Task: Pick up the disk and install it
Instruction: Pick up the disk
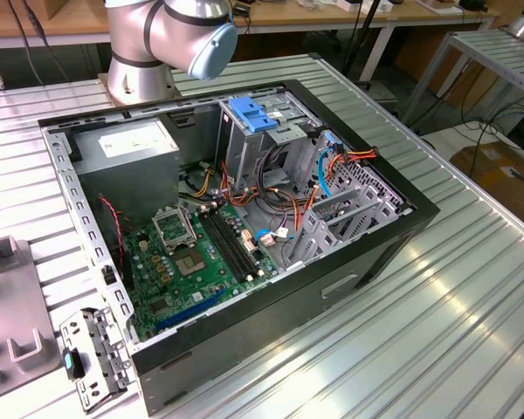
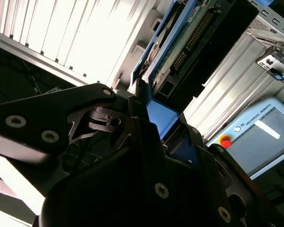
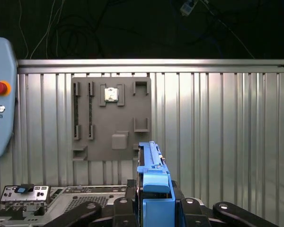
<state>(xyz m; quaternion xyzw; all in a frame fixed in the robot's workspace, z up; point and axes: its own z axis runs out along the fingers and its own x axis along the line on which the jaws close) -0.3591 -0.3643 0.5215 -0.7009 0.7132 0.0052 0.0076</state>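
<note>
Disk stands on edge between the fingers of the claw, which are closed tight on its blue frame in both wrist views; its free end sticks out ahead of the claw. Beyond that end, a grey tray lies on the ribbed table.

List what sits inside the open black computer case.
A green motherboard, a grey power supply box, a grey metal drive cage topped by a blue plastic clip, and orange and red cables. The floor beside the cage shows bare between the cables.
</note>
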